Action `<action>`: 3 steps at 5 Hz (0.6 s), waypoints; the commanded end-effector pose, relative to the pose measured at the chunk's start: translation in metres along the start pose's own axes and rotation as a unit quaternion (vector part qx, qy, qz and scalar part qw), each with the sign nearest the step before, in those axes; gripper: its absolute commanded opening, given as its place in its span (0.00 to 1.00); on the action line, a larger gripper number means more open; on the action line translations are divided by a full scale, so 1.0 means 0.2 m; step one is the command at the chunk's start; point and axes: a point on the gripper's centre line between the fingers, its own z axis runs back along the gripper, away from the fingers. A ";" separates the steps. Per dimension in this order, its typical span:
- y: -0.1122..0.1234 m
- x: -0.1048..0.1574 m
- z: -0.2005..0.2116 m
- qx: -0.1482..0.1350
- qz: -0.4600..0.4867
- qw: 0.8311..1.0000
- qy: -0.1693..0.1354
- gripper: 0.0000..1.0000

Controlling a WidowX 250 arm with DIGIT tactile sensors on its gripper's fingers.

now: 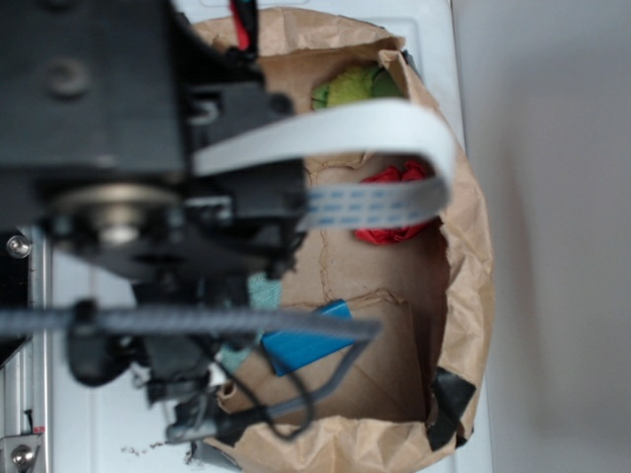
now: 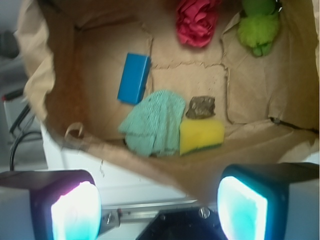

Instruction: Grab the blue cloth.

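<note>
- Right now my pincer (image 2: 160, 210) is spread wide, holding nothing, well above the cloth (image 2: 154, 122).
- That cloth lies on the brown paper (image 2: 190, 82), touching the sponge (image 2: 201, 135) on one side, with the blue block (image 2: 134, 78) just beside it.
- Risk, as I judge it: coming down off-centre, a finger could catch the sponge or nudge the block; a shallow pinch may slip off the terry.
- Count: one cloth, one sponge, one block, one red bundle (image 2: 196, 21), one green bundle (image 2: 258, 26), one small dark lump (image 2: 201, 107).
</note>
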 end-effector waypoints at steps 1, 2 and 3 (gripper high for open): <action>0.11 0.15 -0.09 -0.005 0.062 0.997 -0.037 1.00; 0.12 0.17 -0.20 -0.022 0.068 0.997 -0.035 1.00; 0.08 0.14 -0.29 -0.024 0.068 0.997 -0.035 1.00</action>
